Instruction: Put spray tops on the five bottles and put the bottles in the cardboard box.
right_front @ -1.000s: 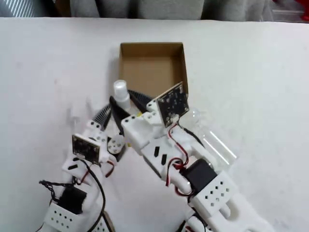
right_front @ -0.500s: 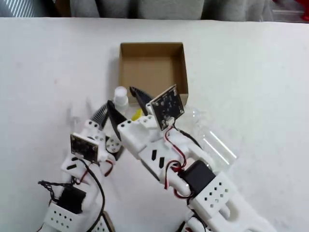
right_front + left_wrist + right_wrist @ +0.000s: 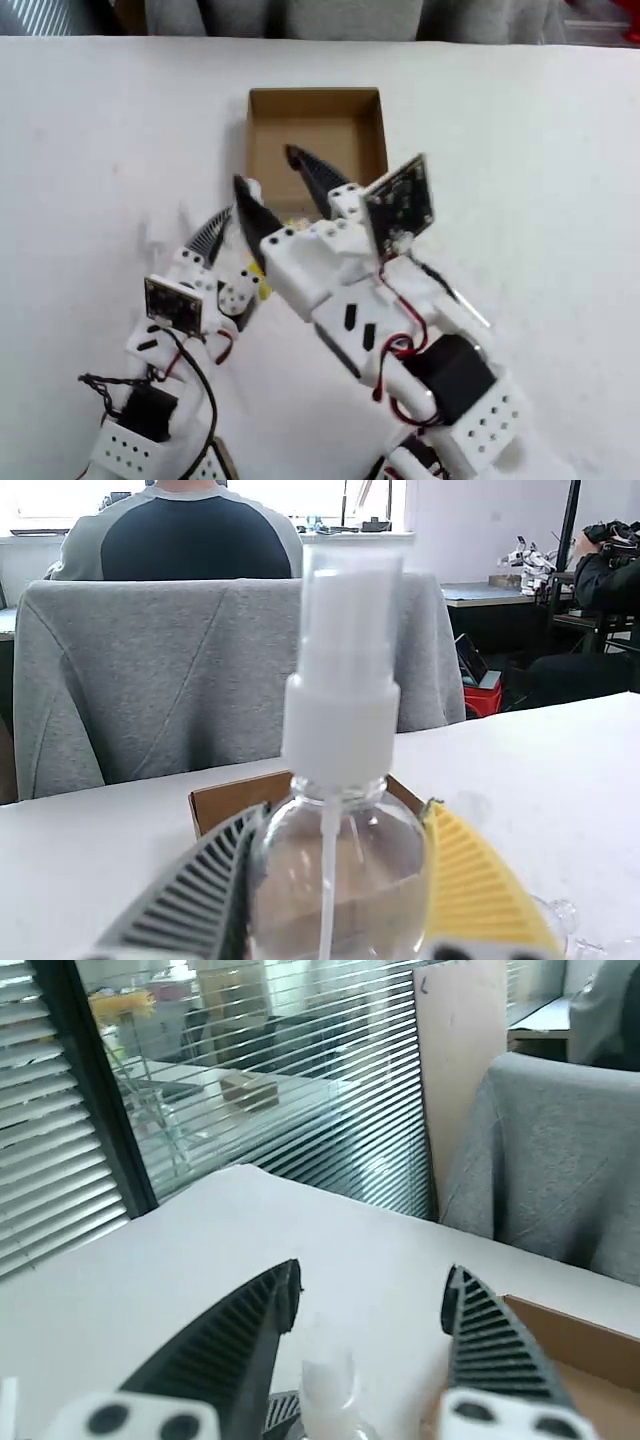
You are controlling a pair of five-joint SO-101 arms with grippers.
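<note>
The left gripper [image 3: 335, 875] clenched the clear round plastic bottle [image 3: 338, 890] by its belly; it looked light, slick, squashable. The right gripper [image 3: 370, 1290] gaped over its white spray top [image 3: 342, 710], with the brown cardboard box [image 3: 315, 98] at twelve o'clock.

Your high view looks down on the white counter [image 3: 520, 120]; both low wrist views face 12 o'clock, sharing the brown cardboard box [image 3: 310, 120].

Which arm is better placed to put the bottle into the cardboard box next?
Probably left. The left gripper is shut on the bottle, close to the cardboard box; the right gripper is open and empty.
</note>
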